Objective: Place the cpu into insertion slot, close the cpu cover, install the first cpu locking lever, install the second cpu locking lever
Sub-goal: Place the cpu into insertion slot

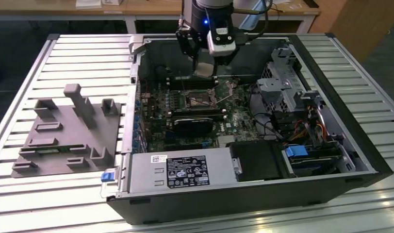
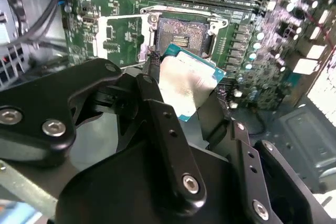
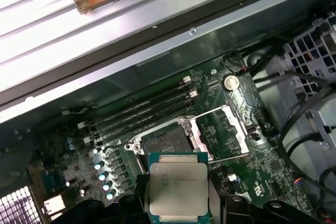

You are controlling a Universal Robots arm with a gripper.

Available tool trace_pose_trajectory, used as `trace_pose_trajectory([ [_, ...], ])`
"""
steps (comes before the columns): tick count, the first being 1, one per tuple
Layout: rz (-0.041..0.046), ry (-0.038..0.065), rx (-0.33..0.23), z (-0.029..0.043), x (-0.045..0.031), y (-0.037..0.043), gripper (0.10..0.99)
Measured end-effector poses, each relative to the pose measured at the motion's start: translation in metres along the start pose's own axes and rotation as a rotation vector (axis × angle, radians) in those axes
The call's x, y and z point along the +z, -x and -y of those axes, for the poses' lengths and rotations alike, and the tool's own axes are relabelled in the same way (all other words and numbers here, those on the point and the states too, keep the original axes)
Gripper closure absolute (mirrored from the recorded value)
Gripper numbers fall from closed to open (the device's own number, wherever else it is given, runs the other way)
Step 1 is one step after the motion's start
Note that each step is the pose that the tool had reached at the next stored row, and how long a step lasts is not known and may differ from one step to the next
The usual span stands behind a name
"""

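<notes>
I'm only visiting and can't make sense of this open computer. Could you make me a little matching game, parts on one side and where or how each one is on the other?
Things:
1. cpu
2. insertion slot
3. cpu cover
4. grey fixture

States:
A. swung open beside the socket
B. clamped in the gripper, held over the motherboard
C. uncovered and empty
D. on the slatted table, outside the computer case, at the exterior view's left

Pairs: 1-B, 2-C, 3-A, 4-D

Grey fixture (image 1: pixel 67 133) (beside computer case (image 1: pixel 249 201)).
</notes>
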State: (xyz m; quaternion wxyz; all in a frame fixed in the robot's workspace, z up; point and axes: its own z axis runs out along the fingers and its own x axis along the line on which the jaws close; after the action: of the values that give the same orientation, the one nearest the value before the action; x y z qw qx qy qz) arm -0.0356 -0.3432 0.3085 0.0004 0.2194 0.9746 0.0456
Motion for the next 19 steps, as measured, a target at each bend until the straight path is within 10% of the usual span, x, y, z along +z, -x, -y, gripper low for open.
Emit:
trace_pose_trajectory([
  [19, 0.0308, 0.007, 0.345, 0.0005, 0.0051, 0.0001, 0.549],
])
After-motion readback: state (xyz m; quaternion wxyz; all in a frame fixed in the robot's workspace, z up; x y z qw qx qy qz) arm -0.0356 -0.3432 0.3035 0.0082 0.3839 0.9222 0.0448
